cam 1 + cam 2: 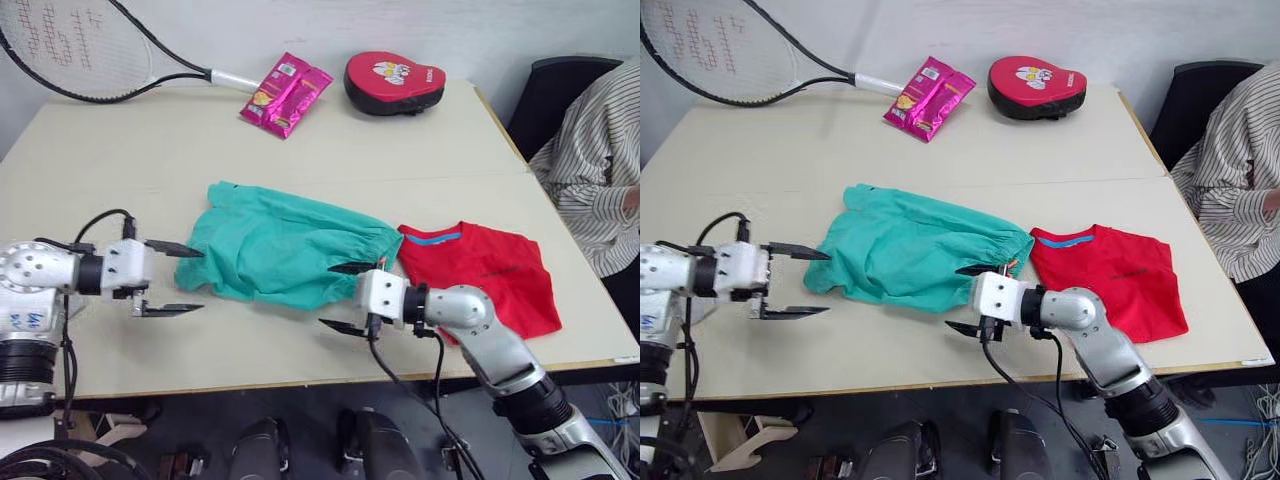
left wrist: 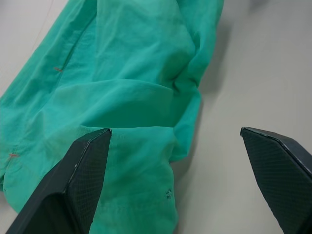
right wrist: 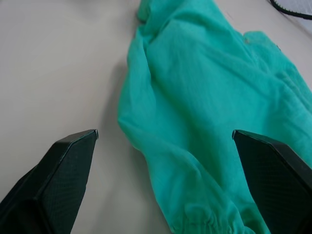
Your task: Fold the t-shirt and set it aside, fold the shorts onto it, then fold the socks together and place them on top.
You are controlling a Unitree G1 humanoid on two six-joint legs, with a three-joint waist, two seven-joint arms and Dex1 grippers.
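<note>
Shorts (image 1: 285,245): teal, thin, wrinkled cloth, lying spread mid-table (image 1: 120,150), gathered elastic waistband at the right end, puckered.

Left to right:
- Left gripper (image 1: 172,279), fingers spread wide, empty, at the left edge of the shorts. One black wedge-shaped finger over the cloth's hem, the other over bare table. Inner faces finely cross-hatched.
- Shorts between the two grippers. Folds and a soft ridge down the middle; a small orange stitch mark near one seam in the left wrist view.
- Right gripper (image 1: 347,297), also open, holding nothing, at the waistband end, near edge of the cloth.
- T-shirt (image 1: 485,275): bright red, flat, blue neck trim up, just right of the shorts. Its near-left part is hidden behind the right arm.
- Person in a striped sleeve (image 1: 590,180) at the far right, cut off.

Back of table: racket (image 1: 80,50), partly cut off; pink foil packet (image 1: 286,94); red padded oval pad (image 1: 393,82).
</note>
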